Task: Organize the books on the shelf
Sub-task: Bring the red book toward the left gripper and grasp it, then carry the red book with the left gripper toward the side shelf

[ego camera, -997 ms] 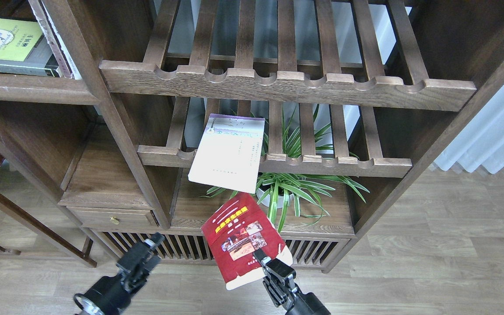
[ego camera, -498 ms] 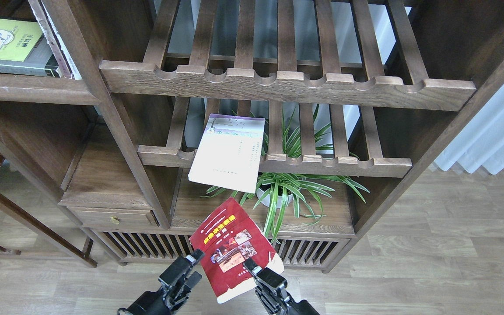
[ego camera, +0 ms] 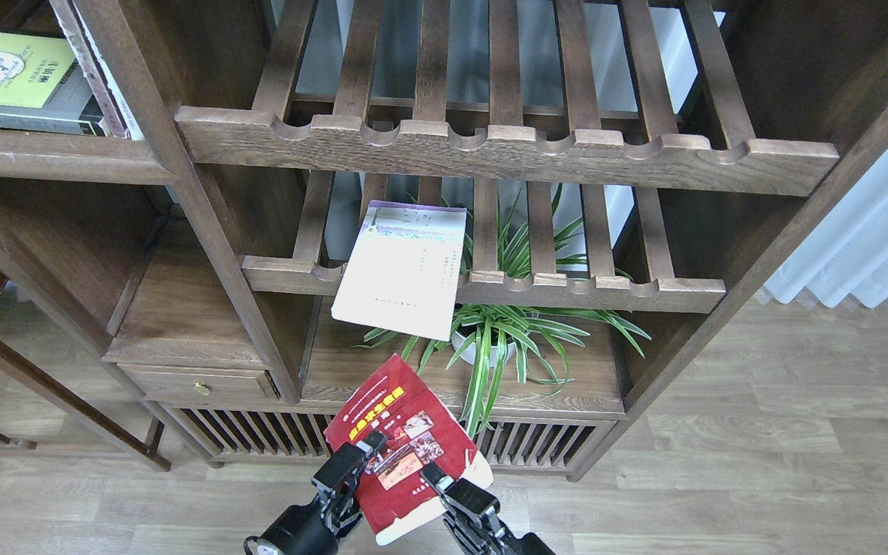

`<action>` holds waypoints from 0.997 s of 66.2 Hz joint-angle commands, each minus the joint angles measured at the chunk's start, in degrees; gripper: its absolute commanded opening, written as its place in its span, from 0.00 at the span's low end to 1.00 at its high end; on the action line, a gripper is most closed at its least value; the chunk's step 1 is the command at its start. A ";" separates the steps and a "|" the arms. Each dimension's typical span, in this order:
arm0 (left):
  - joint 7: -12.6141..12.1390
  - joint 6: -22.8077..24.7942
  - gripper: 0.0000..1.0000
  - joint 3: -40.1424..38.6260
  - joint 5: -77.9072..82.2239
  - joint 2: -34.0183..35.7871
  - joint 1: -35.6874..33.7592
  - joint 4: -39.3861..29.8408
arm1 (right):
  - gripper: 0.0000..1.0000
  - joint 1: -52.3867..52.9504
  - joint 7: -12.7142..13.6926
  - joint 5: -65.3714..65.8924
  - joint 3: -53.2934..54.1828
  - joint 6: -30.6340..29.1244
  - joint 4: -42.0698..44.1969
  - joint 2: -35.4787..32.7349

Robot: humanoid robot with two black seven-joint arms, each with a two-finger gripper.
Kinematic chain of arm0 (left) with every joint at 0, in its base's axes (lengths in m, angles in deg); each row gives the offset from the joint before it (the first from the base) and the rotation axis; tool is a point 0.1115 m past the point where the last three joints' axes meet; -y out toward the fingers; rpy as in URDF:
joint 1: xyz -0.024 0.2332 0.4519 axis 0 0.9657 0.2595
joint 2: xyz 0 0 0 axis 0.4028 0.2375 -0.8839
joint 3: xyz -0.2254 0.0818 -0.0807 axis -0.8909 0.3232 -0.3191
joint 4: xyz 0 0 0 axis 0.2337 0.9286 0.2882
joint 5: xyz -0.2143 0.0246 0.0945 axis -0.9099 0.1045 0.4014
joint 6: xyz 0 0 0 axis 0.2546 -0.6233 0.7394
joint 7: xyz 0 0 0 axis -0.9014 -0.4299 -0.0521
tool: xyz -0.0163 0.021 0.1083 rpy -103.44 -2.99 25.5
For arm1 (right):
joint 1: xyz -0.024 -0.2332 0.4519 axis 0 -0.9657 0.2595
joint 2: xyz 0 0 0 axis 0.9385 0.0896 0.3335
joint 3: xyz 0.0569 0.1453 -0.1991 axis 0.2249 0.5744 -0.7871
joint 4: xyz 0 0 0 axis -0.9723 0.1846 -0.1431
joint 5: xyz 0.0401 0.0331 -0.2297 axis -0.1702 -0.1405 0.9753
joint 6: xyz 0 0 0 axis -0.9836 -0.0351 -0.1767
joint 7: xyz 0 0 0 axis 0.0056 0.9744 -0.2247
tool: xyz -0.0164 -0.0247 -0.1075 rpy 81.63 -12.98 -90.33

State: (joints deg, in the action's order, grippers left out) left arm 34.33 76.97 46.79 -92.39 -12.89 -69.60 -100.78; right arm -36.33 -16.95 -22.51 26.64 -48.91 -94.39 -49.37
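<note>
In the head view, our right gripper (ego camera: 435, 479) is clamped on the near right edge of the thick red book (ego camera: 398, 432), whose cover shows a yellow title and photos. It hangs tilted, low and near, in front of the bookcase's slatted base. Our left gripper (ego camera: 363, 455) meets the book's left edge; we cannot tell how its fingers stand. The pale white-lavender book (ego camera: 404, 270) lies overhanging the lower slatted rack (ego camera: 606, 291). The dark-grey book (ego camera: 16, 81) lies flat on the far left shelf (ego camera: 58, 158).
</note>
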 commanded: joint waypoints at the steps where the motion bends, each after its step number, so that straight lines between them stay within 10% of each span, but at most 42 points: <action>1: 0.96 0.00 0.12 -0.13 -0.25 0.16 -0.25 0.02 | 0.06 -0.22 -0.03 -0.02 0.00 0.00 0.05 0.00; 39: -2.64 0.00 0.06 1.37 0.28 5.35 -0.51 -0.86 | 0.11 -0.22 -0.20 -0.11 0.97 0.00 1.37 0.00; 42: -2.55 0.00 0.06 1.10 0.28 5.79 -0.51 -0.86 | 0.16 -0.22 -0.20 -0.11 0.97 0.00 1.46 0.00; 55: -2.29 0.00 0.06 -0.04 0.28 6.93 -0.51 -1.12 | 0.92 0.05 -0.20 -0.28 1.76 0.00 1.28 0.00; 66: -2.37 0.00 0.06 -2.15 0.45 10.61 -0.51 -2.52 | 0.99 0.05 -0.29 -0.28 1.85 0.00 1.28 0.00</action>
State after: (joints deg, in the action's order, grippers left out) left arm 32.02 76.97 46.16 -92.11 -4.95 -70.10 -102.23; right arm -36.28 -17.19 -22.82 28.37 -48.92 -93.14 -49.38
